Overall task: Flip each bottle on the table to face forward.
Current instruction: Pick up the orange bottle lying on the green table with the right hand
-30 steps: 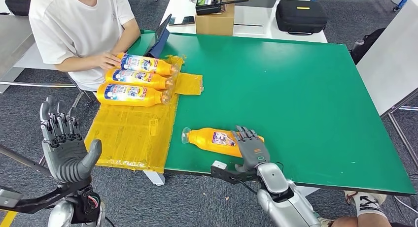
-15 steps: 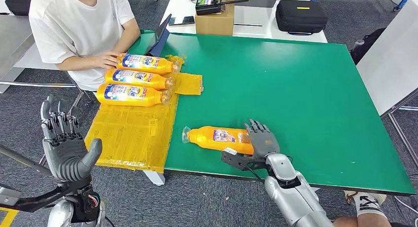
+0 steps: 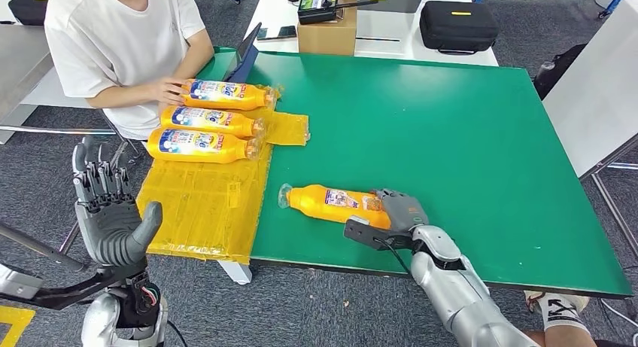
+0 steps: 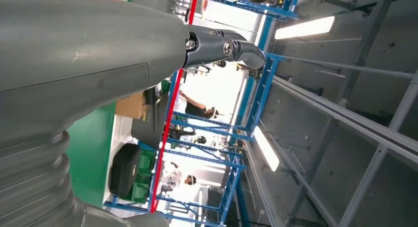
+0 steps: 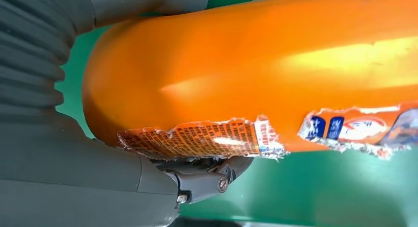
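The orange detergent bottle (image 3: 335,205) lies on its side near the front edge of the green table (image 3: 451,121), cap end toward 9 o'clock, base toward 3 o'clock. Its torn label faces up; the print on it is too small to read. In the right wrist view the same bottle (image 5: 256,74) shows ragged label remnants with dense fine print, not legible.

The right hand (image 3: 401,209) is wrapped around the base end of this bottle, with the fingers curled over the body and the thumb along its upper edge in the right wrist view. The left hand (image 3: 107,211) is raised off the table at 8 o'clock, fingers spread and upright, holding nothing.

At 11 o'clock, three more orange bottles lie side by side on a yellow mat (image 3: 203,204), caps toward 3 o'clock: the far bottle (image 3: 226,94), the middle bottle (image 3: 211,121) and the near bottle (image 3: 199,144). Each shows a blue, white and red front label; the brand lettering cannot be read with certainty. A person in a white shirt (image 3: 113,38) sits at that corner, one hand (image 3: 167,91) touching the far bottle.

Behind the table at 12 o'clock stand a cardboard box (image 3: 326,35) and a black case (image 3: 457,25).
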